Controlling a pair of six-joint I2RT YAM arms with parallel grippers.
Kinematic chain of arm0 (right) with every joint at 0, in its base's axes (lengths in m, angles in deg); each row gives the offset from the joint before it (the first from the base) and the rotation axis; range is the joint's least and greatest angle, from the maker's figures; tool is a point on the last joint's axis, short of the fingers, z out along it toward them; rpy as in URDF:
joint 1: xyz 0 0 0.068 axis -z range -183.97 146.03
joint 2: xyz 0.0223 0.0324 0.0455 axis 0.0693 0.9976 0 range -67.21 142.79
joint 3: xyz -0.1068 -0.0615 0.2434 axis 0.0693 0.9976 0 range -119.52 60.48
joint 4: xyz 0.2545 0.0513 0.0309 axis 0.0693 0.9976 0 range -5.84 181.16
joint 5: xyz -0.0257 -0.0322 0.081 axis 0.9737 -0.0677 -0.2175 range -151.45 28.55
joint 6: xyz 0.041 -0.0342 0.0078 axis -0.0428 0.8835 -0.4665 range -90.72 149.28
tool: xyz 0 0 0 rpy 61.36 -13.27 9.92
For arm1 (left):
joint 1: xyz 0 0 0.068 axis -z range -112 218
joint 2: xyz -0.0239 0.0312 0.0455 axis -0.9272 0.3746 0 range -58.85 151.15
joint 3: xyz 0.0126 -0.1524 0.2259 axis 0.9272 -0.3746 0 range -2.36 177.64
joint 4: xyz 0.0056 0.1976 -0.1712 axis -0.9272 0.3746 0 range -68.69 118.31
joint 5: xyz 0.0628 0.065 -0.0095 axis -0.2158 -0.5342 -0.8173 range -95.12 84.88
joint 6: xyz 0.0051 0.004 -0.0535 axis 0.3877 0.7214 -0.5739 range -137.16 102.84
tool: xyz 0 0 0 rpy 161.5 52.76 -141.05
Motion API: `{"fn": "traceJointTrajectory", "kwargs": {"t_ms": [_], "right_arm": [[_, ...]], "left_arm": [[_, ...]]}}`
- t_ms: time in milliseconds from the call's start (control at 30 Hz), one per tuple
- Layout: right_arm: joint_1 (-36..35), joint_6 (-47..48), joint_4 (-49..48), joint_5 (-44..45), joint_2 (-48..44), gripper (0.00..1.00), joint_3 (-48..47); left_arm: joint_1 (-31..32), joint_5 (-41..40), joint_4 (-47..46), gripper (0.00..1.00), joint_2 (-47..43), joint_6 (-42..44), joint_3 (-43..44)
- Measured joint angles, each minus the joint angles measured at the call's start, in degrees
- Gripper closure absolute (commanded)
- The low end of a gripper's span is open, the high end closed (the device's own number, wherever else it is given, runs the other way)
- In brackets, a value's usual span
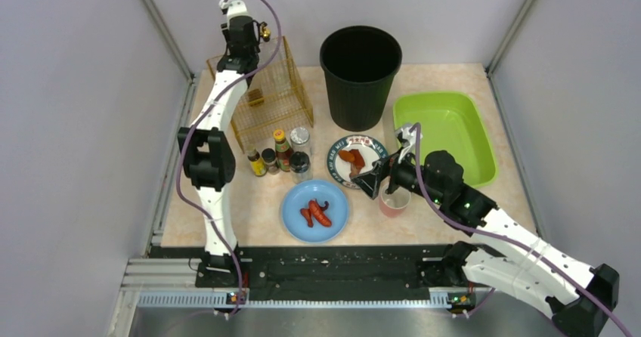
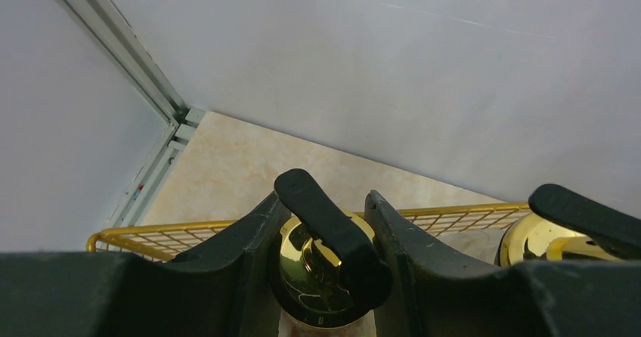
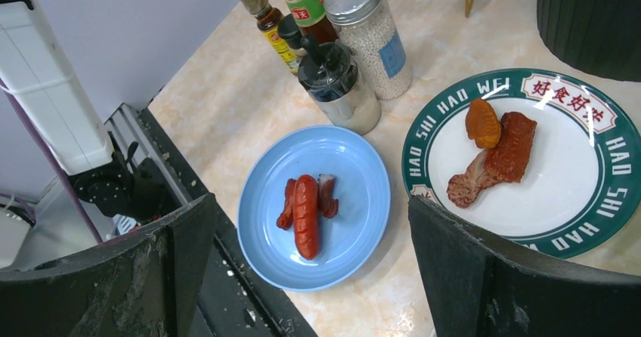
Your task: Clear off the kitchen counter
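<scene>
This is looking like a robot test room dressed up as a kitchen. Plain grey walls (image 1: 75, 125) and metal posts (image 1: 162, 27) are boxing in one small table (image 1: 261, 220). The left robot arm (image 1: 215, 118) and the right robot arm (image 1: 514, 246) are sitting on a black rail (image 1: 332, 276) at its near edge. Sauce bottles (image 1: 283, 149), a blue plate (image 1: 291, 201) of sausages (image 1: 319, 213), a plate (image 1: 334, 156) of meat (image 1: 351, 158) and a black bin (image 1: 360, 80) are standing on it, kitchen-style.

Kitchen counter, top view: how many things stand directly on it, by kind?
Plates: 2, the blue plate and the green-rimmed plate
Condiment bottles and jars: 5
Black bin: 1
Green tray: 1
Wire basket: 1
Pink cup: 1
Total on the kitchen counter: 11
Not counted: gold-capped bottle in the left gripper.
</scene>
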Motion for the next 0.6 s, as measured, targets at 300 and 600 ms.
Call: {"fn": "traceJointTrajectory", "kwargs": {"t_ms": [300,600], "right_arm": [[0.0,0.0,0.0,0.1,0.3,0.05,0.0],[0.0,0.2,1.6,0.1,1.2,0.05,-0.2]], "left_arm": [[0.0,0.5,-2.8,0.28,-8.4,-1.0,-10.1],[0.0,3.6,-0.7,0.06,-16.6,-1.6,-10.9]]}}
